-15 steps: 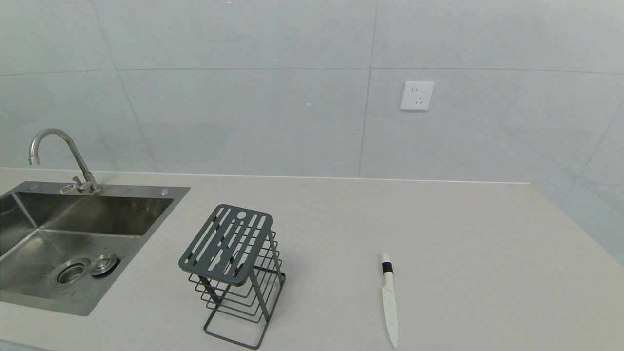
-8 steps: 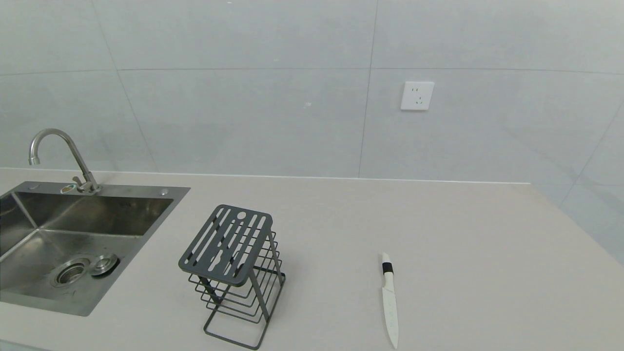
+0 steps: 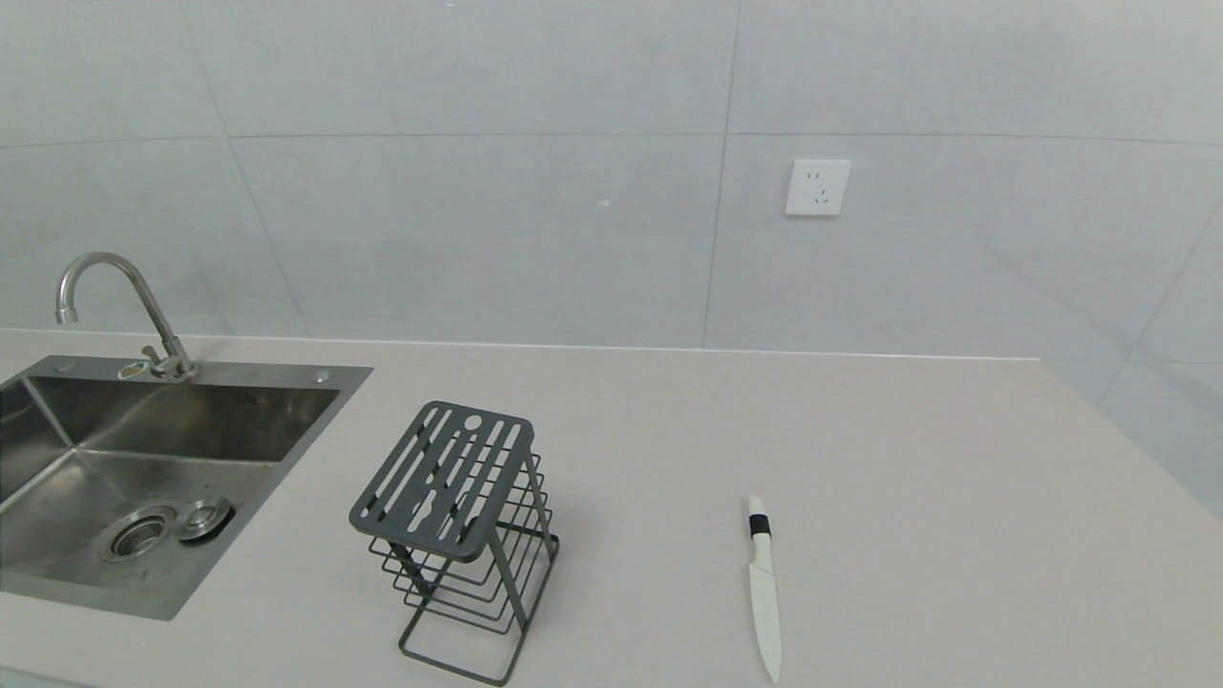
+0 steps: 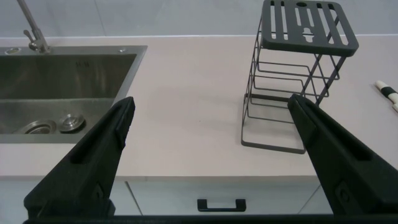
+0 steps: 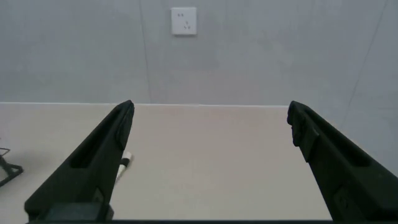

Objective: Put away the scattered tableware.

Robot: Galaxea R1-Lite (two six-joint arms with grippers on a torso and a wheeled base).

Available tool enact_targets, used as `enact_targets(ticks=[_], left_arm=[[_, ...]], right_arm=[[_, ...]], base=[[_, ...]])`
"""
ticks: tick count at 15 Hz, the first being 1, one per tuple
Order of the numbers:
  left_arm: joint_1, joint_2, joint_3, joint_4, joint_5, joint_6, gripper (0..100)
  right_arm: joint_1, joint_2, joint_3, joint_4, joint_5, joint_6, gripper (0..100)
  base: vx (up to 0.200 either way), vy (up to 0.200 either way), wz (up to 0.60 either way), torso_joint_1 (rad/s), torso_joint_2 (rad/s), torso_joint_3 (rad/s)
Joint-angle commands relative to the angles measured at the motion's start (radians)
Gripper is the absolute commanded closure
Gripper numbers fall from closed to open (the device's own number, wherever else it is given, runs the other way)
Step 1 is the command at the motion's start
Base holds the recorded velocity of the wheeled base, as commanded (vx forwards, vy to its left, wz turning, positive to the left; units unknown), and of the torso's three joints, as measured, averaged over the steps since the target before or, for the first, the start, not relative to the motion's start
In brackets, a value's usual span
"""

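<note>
Gaping wide, the left gripper [image 4: 211,102] has its two dark fingers [image 4: 93,162] spread far apart, framing bare countertop [image 4: 186,124] near the front edge, with a cabinet handle [image 4: 221,205] just below. The right gripper [image 5: 209,107] is parted just as widely, facing the pale counter and the tiled wall.

Ahead of the left gripper stands the dark wire knife rack [image 3: 449,535], upright on the counter, its slotted top plate tilted toward the front edge. The white knife [image 3: 762,583] lies flat on the counter well to the robot's right of the rack. Its black-banded handle points toward the wall and its blade toward the near edge. A small white tip beside the right gripper's finger in the right wrist view is probably that handle.

To the robot's left of the rack is a steel sink [image 3: 239,373] with a curved faucet [image 3: 115,296]. A white socket [image 3: 818,187] sits on the wall.
</note>
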Motion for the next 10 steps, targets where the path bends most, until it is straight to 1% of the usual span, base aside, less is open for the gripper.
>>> enact_targets(ticks=[1, 2, 3, 4, 6, 8, 10], left_arm=[[0.001, 0.001, 0.0, 0.0, -0.002, 0.0, 0], [-0.001, 0.001, 0.0, 0.0, -0.003, 0.001, 0], [-0.001, 0.001, 0.0, 0.0, -0.003, 0.001, 0], [0.001, 0.001, 0.0, 0.0, -0.003, 0.003, 0], [0.001, 0.001, 0.0, 0.0, -0.003, 0.003, 0], [-0.001, 0.001, 0.0, 0.0, -0.003, 0.003, 0], [0.001, 0.001, 0.0, 0.0, -0.003, 0.003, 0]], right_arm=[[-0.014, 0.039, -0.088, 0.053, 0.084, -0.001, 0], [-0.017, 0.128, -0.16, 0.068, 0.15, -0.001, 0], [-0.011, 0.18, -0.186, 0.068, 0.178, -0.001, 0], [-0.006, 0.243, -0.195, 0.07, 0.205, -0.001, 0], [-0.005, 0.323, -0.169, 0.134, 0.278, 0.0, 0], [0.001, 0.441, -0.17, 0.211, 0.322, -0.003, 0], [0.064, 0.56, -0.17, 0.209, 0.314, -0.012, 0]], base=[[0.0, 0.0, 0.0, 0.0, 0.0, 0.0], [0.0, 0.0, 0.0, 0.0, 0.0, 0.0], [0.0, 0.0, 0.0, 0.0, 0.0, 0.0], [0.0, 0.0, 0.0, 0.0, 0.0, 0.0], [0.0, 0.0, 0.0, 0.0, 0.0, 0.0], [0.0, 0.0, 0.0, 0.0, 0.0, 0.0], [0.0, 0.0, 0.0, 0.0, 0.0, 0.0]])
